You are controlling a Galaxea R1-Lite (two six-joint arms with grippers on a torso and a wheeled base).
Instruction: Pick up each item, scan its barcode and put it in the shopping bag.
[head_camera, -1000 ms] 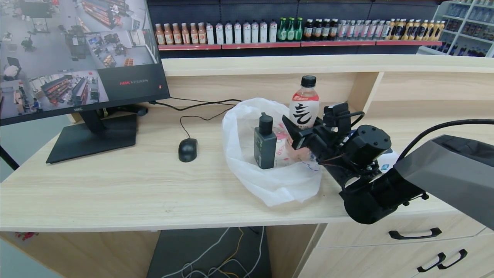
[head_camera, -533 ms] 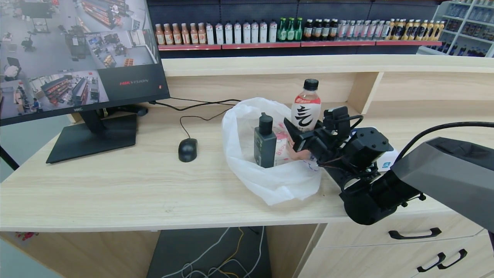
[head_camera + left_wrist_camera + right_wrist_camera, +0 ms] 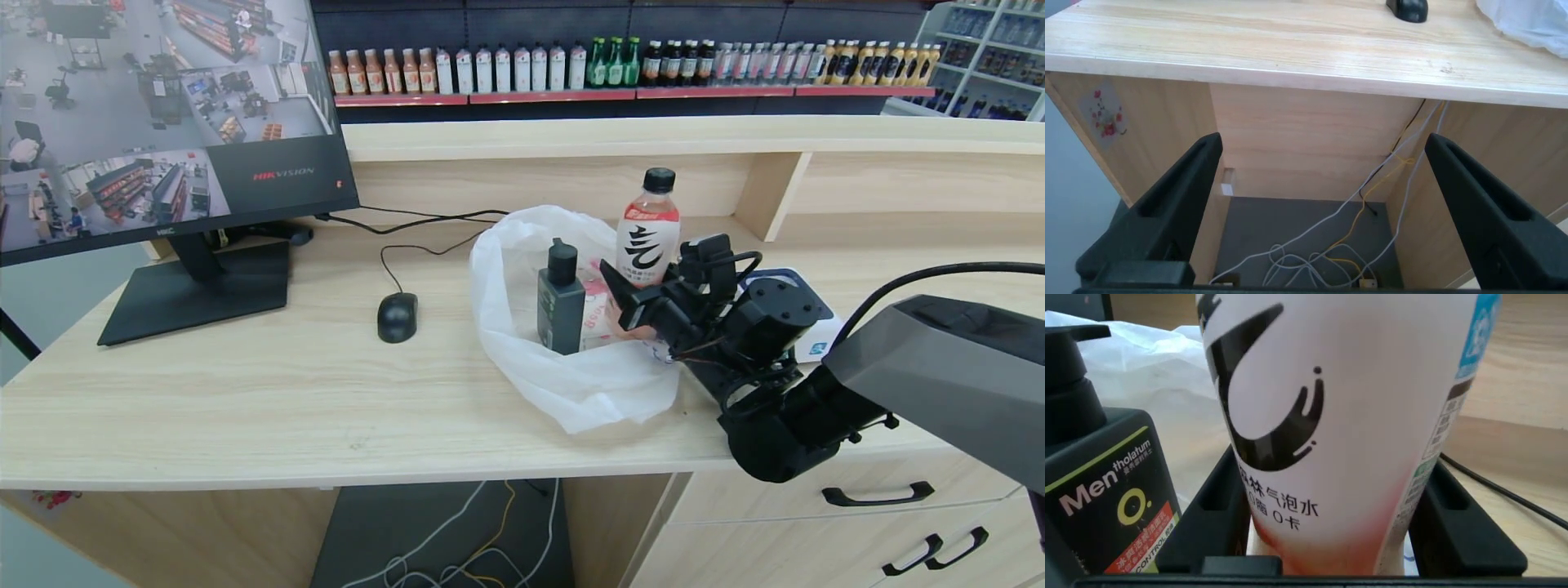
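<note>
My right gripper (image 3: 643, 304) is shut on the lower part of a clear drink bottle (image 3: 647, 237) with a black cap and a white, red-topped label. It holds the bottle upright at the right rim of the white shopping bag (image 3: 571, 384). A dark pump bottle (image 3: 561, 306) and a pink pack (image 3: 598, 317) stand inside the bag. In the right wrist view the drink bottle (image 3: 1331, 416) sits between the black fingers (image 3: 1221, 498), with the pump bottle (image 3: 1102, 490) beside it. My left gripper (image 3: 1323, 212) hangs open in front of the counter's front edge (image 3: 1290, 69).
A monitor (image 3: 163, 122) stands at the back left, with a black mouse (image 3: 397, 317) and its cable left of the bag. A white and blue box (image 3: 808, 331) lies behind my right arm. A raised ledge (image 3: 653, 135) closes the back. Drawers (image 3: 878, 494) sit under the counter's right.
The right gripper has sunk slightly and shifted a little right with the drink bottle. More of the white and blue box behind the arm shows.
</note>
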